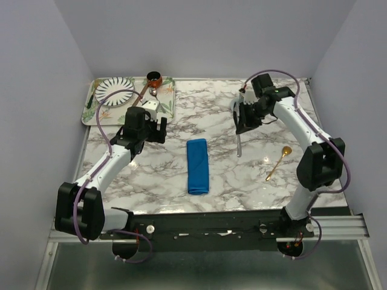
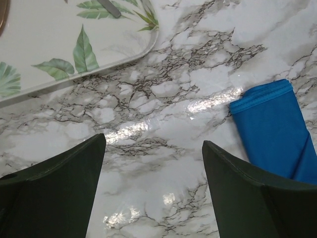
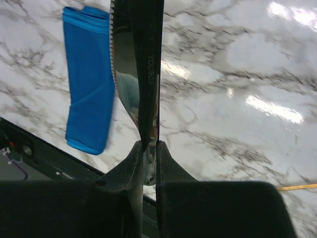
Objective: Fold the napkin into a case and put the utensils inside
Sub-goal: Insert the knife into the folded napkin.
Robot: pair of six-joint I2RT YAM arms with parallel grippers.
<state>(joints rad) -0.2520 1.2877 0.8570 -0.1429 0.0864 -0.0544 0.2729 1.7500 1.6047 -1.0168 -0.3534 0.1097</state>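
Clamped between the fingers of the right gripper [image 3: 150, 148], one silver knife [image 3: 143, 74] is held, its serrated blade extending away. At ten o'clock of the case [image 1: 198, 166], which lies flat and central in the top view, the left gripper [image 2: 153, 140] is seen spread wide and empty. One gold spoon [image 1: 278, 162] is noted at three o'clock of the case.

Count: at least three utensils, one case.

Metal is judged stiff, light and slippery, so a mid-handle grip is advised. Cloth is judged soft, so one layer's edge should be lifted.

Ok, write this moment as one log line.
left gripper: open, empty | right gripper: shut on silver knife | napkin case: folded | gold spoon: on table
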